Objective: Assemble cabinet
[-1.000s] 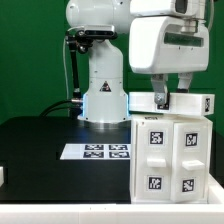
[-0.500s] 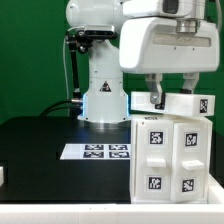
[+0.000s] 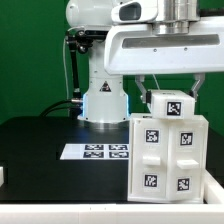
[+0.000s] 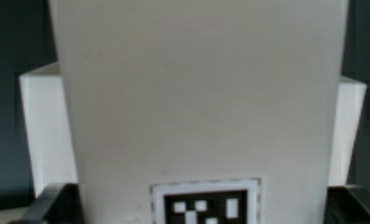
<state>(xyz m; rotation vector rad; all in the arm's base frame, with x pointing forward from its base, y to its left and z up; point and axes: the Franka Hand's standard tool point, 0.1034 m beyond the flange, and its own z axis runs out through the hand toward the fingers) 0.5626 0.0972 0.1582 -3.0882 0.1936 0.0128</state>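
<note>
The cabinet body (image 3: 168,155) is a tall white box with several black-and-white tags, standing at the exterior view's right. My gripper (image 3: 172,96) is just above its top, shut on a white cabinet panel (image 3: 172,105) whose tag faces the camera. One finger (image 3: 148,92) shows on each side of the panel. In the wrist view the panel (image 4: 200,100) runs as a long white strip between the jaws of the gripper (image 4: 203,212), with its tag at the near end. The white body (image 4: 40,120) lies under it. Whether panel and body touch is hidden.
The marker board (image 3: 95,151) lies flat on the black table left of the cabinet. The arm's white base (image 3: 100,95) stands behind it with cables on its left. A small white piece (image 3: 3,175) sits at the exterior view's left edge.
My hand has turned about its vertical axis and shifted slightly to the exterior view's left. The held panel turned with it, so it now shows end-on with its tag toward the camera.
</note>
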